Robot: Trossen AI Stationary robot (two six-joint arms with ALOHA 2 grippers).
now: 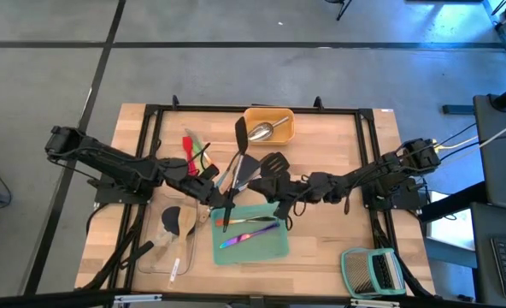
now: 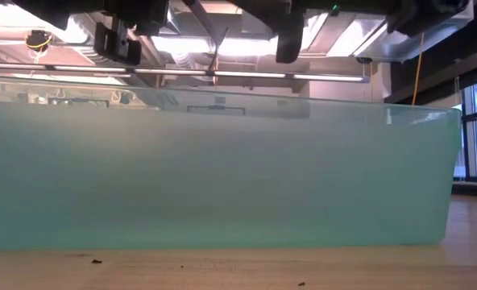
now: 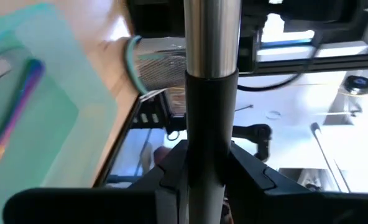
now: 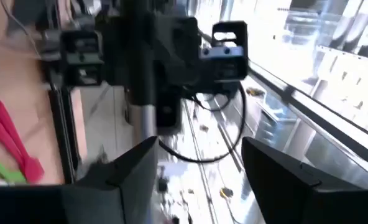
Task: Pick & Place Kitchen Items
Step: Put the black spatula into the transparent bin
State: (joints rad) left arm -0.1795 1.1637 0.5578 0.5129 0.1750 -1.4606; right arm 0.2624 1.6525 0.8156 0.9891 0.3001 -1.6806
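Note:
A long black spatula [image 1: 238, 145] with a steel-and-black handle [image 3: 212, 74] hangs level over the teal tray [image 1: 270, 248], running from the table's far side toward the near side. My left gripper [image 1: 221, 202] is shut on its handle. My right gripper [image 1: 283, 210] stands open just right of that handle, over the tray. In the right wrist view its fingers [image 4: 125, 180] are wide apart with nothing between them, and the handle [image 4: 147, 127] shows just beyond them. Iridescent cutlery [image 1: 249, 231] lies in the teal tray. My left gripper pinches the handle's black part [image 3: 204, 134], just below where the steel section begins, between its two fingers. The fingers come level from the table's left and lie across the handle. The spatula is lifted clear, about level, above the teal tray.
A yellow tray [image 1: 283, 115] with a steel scoop [image 1: 261, 131] stands at the far middle. Red and green tools [image 1: 193, 150] and black turners [image 1: 274, 164] lie mid-table. A clear tray [image 1: 172, 248] sits near left, a green-framed rack [image 1: 373, 269] near right. The teal tray's wall [image 2: 222, 177] fills the low view.

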